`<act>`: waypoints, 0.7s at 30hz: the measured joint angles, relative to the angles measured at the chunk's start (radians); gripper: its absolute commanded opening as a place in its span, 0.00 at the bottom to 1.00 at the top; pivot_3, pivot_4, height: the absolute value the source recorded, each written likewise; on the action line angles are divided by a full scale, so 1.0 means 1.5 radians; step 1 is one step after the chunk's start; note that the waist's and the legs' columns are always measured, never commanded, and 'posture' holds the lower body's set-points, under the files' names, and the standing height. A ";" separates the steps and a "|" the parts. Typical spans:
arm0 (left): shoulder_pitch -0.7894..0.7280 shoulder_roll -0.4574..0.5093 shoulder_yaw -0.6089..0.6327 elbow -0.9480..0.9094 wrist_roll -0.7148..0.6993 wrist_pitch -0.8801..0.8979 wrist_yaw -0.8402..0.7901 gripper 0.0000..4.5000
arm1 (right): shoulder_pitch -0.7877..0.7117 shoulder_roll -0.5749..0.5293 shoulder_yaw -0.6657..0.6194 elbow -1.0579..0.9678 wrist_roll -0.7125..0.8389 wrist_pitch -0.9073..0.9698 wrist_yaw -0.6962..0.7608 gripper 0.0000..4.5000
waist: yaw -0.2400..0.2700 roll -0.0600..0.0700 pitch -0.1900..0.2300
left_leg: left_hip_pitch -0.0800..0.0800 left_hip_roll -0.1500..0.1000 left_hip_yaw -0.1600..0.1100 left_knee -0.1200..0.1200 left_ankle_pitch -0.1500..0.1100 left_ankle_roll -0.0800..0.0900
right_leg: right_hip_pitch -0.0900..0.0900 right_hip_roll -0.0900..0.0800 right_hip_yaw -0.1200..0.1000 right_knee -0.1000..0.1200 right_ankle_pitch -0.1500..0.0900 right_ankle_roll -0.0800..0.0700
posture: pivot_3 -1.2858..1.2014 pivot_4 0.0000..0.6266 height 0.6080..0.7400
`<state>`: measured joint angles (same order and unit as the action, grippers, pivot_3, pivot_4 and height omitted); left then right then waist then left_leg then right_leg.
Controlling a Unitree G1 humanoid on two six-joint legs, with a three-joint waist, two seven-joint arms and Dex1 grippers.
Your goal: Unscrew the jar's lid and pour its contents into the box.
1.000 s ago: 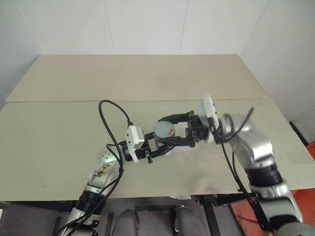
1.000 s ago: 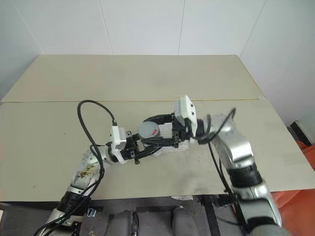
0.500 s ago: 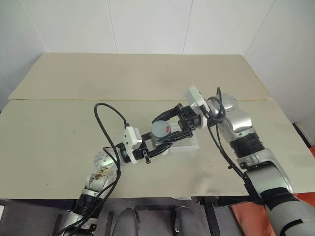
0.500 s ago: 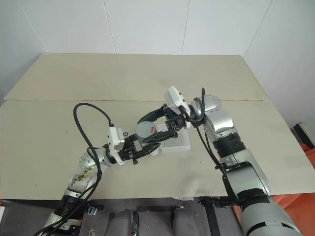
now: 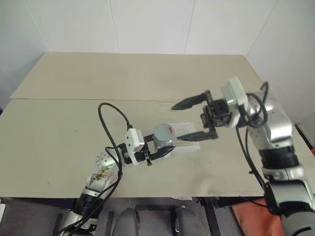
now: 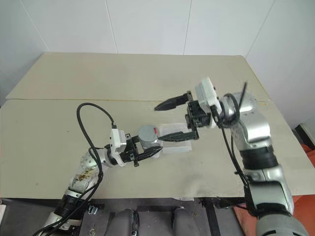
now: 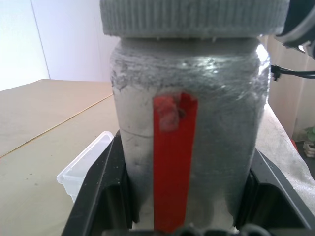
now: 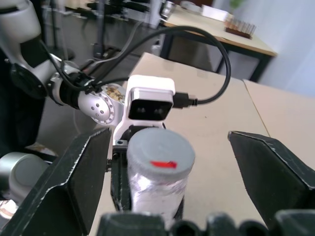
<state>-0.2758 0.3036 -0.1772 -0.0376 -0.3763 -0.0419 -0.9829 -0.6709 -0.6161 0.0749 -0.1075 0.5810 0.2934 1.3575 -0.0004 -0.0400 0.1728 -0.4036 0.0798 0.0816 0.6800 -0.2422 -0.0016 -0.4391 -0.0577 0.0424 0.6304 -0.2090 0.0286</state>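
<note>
Right hand (image 5: 189, 120) had let go of the lid (image 5: 163, 132) and drawn back, fingers spread wide.
Left hand (image 5: 156, 150) clenched the jar (image 7: 184, 147) upright beside the box (image 5: 188, 142), steadying it; lid seemingly still on.

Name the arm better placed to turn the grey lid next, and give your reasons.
The right. Its gripper is open and empty beside the round grey ribbed lid, pointing at it. The left gripper is shut on the silvery-grey cylindrical jar, holding it over the table, so it cannot also turn the lid.
</note>
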 measured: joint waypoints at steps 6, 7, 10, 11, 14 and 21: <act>-0.002 -0.007 -0.001 0.012 0.001 -0.002 -0.010 0.45 | 0.071 0.059 -0.004 -0.157 0.005 0.074 -0.190 0.99 | -0.007 0.000 0.000 | 0.001 0.000 -0.001 0.000 0.001 -0.002 | 0.000 0.000 0.000 0.001 0.000 0.000 | 0.52 0.24 1.00; -0.004 -0.008 -0.001 0.012 0.001 -0.002 -0.011 0.45 | 0.075 0.065 -0.004 -0.168 -0.001 0.081 -0.216 0.99 | -0.007 0.000 0.000 | 0.000 0.000 -0.001 0.000 0.002 -0.003 | 0.000 0.000 0.000 0.001 0.001 0.000 | 0.52 0.24 1.00; -0.009 -0.010 -0.001 0.016 0.002 -0.003 -0.013 0.45 | 0.098 0.075 -0.001 -0.189 -0.010 0.094 -0.264 0.99 | -0.007 0.000 0.000 | 0.000 0.000 -0.001 0.000 0.002 -0.003 | 0.000 0.000 0.000 0.000 0.001 0.001 | 0.52 0.24 1.00; -0.011 -0.010 -0.001 0.018 0.002 -0.003 -0.013 0.45 | 0.105 0.076 0.002 -0.194 -0.013 0.098 -0.274 0.99 | -0.007 0.000 0.000 | 0.000 0.000 -0.001 0.000 0.002 -0.003 | 0.000 0.000 0.000 0.000 0.001 0.001 | 0.52 0.24 1.00; -0.013 -0.011 -0.001 0.022 0.004 -0.004 -0.015 0.45 | 0.115 0.079 0.020 -0.200 -0.022 0.101 -0.295 0.99 | -0.007 0.000 0.000 | 0.000 0.000 -0.001 0.000 0.002 -0.003 | 0.000 0.000 0.000 0.000 0.001 0.001 | 0.52 0.24 1.00; -0.014 -0.013 0.000 0.022 0.006 -0.004 -0.014 0.45 | 0.133 0.079 0.048 -0.200 -0.060 0.098 -0.297 0.99 | -0.008 0.000 0.000 | 0.000 0.000 -0.001 0.000 0.002 -0.003 | 0.000 0.000 0.000 0.000 0.001 0.001 | 0.52 0.24 1.00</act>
<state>-0.2971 0.2846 -0.1766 -0.0045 -0.3676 -0.0475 -1.0041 -0.4708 -0.4983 0.1466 -0.4076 0.4915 0.4406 0.9119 -0.0119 -0.0400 0.1727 -0.4038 0.0792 0.0801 0.6804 -0.2389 -0.0060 -0.4386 -0.0577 0.0427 0.6301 -0.2072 0.0298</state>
